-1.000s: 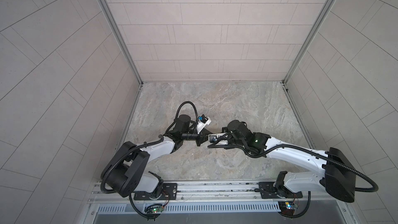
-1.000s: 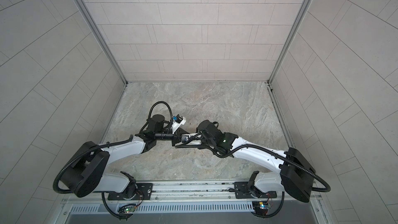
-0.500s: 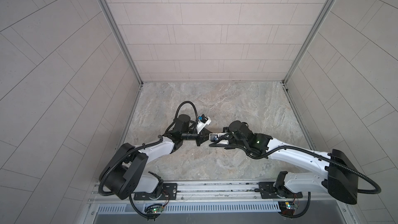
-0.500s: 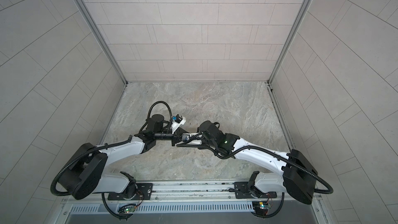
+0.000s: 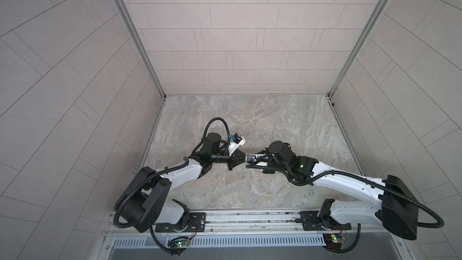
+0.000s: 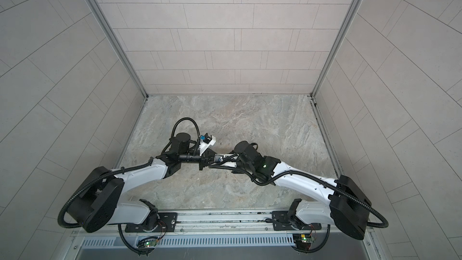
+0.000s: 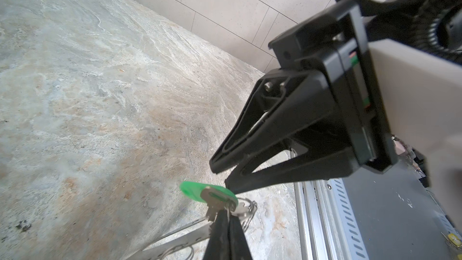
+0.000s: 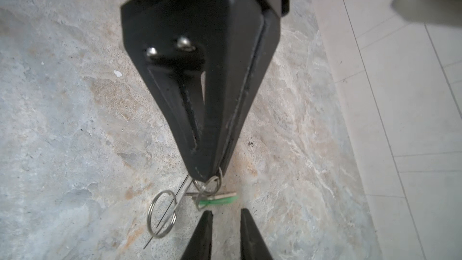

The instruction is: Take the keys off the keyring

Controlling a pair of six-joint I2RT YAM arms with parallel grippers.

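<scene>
Above the stone tabletop (image 7: 100,96), left gripper (image 7: 226,215) clenched on keyring (image 7: 180,236); green key (image 7: 207,192) not yet detached; right gripper (image 8: 226,215) jaws parted, empty. Removal outstanding.

Bright green key (image 7: 193,189), silver-grey keyring (image 7: 175,242), stone tabletop (image 7: 100,96) veined in grey and tan.

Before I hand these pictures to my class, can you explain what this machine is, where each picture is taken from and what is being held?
Two robot arms reach over a stone table, each ending in a two-fingered gripper. Two pictures look down from above; two come from cameras on the wrists. The left gripper is shut on a wire loop of the keyring, where the green key hangs. The right gripper is open, close to the key.
</scene>
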